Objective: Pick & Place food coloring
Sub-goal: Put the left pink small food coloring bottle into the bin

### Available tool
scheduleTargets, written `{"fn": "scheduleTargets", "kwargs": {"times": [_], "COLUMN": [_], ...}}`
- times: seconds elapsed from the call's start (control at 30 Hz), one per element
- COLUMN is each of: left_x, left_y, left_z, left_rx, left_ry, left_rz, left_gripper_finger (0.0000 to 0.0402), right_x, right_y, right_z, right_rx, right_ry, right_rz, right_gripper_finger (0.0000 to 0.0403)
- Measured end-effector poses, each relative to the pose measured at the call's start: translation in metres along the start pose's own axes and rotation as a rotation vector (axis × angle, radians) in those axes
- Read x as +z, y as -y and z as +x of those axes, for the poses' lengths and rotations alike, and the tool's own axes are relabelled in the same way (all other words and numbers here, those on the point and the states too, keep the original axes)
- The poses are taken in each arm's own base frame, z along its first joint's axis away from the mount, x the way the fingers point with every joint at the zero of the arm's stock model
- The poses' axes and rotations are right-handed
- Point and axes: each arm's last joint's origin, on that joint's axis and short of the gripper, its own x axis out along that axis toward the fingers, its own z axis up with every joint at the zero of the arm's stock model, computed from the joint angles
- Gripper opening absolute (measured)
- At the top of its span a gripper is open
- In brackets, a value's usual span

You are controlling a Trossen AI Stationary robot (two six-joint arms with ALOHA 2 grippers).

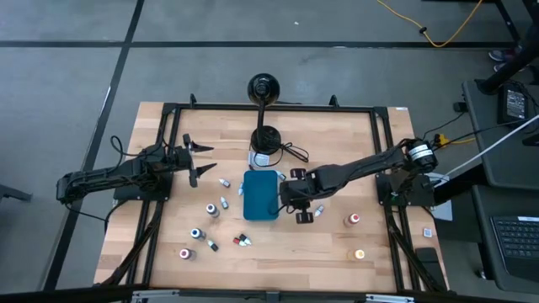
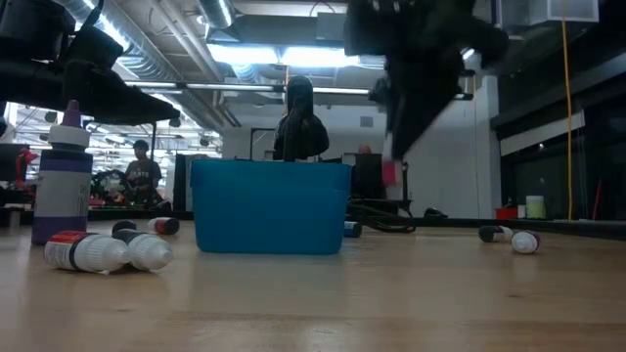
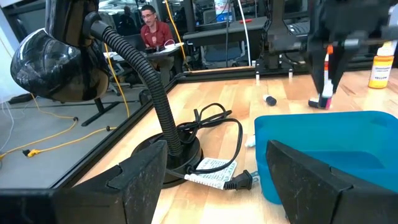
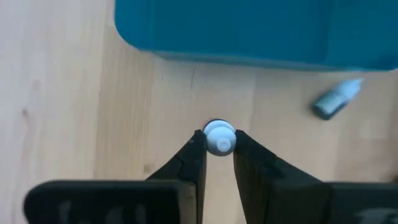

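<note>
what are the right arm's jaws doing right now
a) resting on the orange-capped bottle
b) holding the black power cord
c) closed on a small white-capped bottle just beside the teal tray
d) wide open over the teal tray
c: in the right wrist view the right gripper has its jaws pinched on the white-capped bottle, over bare wood beside the teal tray, not over it.
</note>
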Motion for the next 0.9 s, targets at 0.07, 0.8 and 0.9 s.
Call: {"fn": "scheduleTargets", "kwargs": {"times": [0.07,0.8,0.9], "left_x": [0.0,0.0,0.0], "left_y": [0.0,0.0,0.0], "left_z": [0.0,0.0,0.0], "left_rx": [0.0,0.0,0.0], "left_ry": [0.0,0.0,0.0], "left_rz": [0.0,0.0,0.0], "left_gripper_finger": [0.0269,0.0269,0.0269], "right_x": [0.007,0.044,0.048], "right_y": [0.001,0.06,0.065], "right_z": [-0.012,0.004,0.015], "right_rx": [-0.015,-0.069,-0.074], "right_ry": [0.001,0.092,0.109], "right_rz": [-0.01,-0.047,-0.062], "right_gripper_finger": [0.007,0.0071,0.0072]}}
